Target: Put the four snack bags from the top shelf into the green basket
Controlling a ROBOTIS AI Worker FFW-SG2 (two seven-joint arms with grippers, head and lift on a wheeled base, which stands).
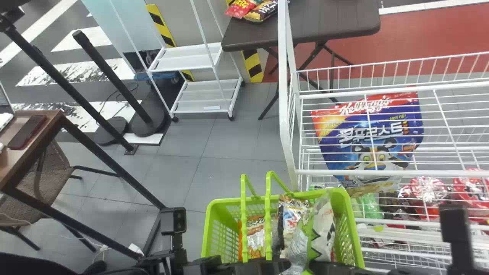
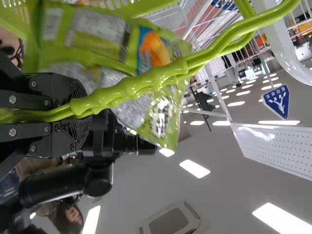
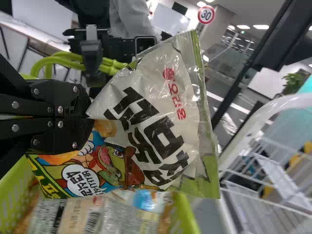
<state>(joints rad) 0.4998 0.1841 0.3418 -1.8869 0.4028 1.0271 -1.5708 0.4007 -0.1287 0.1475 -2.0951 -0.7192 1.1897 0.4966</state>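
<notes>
At the bottom edge of the head view my left gripper (image 1: 263, 265) is at the handles of the green basket (image 1: 214, 217); in the left wrist view this left gripper (image 2: 80, 108) is shut on both handles (image 2: 146, 80). My right gripper (image 1: 324, 266) is over the basket's right part, at a white-and-green snack bag (image 1: 324, 233). The right wrist view has the right gripper (image 3: 90, 115) shut on a corner of that bag (image 3: 156, 112), which hangs above the basket. An orange bag (image 1: 255, 238) and a silver-and-brown bag (image 1: 292, 218) are inside the basket.
A white wire rack (image 1: 291, 133) stands right behind the basket, holding a blue cereal bag (image 1: 366, 133) and red packages (image 1: 426, 194) lower down. A dark table (image 1: 324, 23) with snack bags is farther back, a brown desk (image 1: 38, 133) at the left.
</notes>
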